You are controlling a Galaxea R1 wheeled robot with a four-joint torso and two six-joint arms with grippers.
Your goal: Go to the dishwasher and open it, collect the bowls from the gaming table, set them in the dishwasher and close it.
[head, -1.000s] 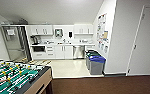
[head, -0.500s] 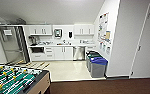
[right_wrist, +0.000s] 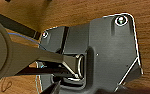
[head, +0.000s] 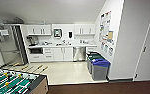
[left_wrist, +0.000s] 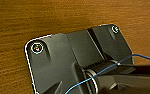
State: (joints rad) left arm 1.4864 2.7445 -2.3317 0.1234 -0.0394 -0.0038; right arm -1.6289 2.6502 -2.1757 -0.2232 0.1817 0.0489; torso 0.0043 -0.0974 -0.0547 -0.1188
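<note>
The view has swung left since a second ago: the robot is turning toward the kitchenette. The dishwasher (head: 79, 53) sits closed under the counter, well ahead. Pincer states cannot be told.

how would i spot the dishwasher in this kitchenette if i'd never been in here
Look at the far wall, where a white counter runs under the white upper cabinets. Follow the row of white lower cabinet doors toward the bins; the dishwasher sits below the counter, just before them. It is the one brushed-steel panel in that white row, and it is shut.
</note>
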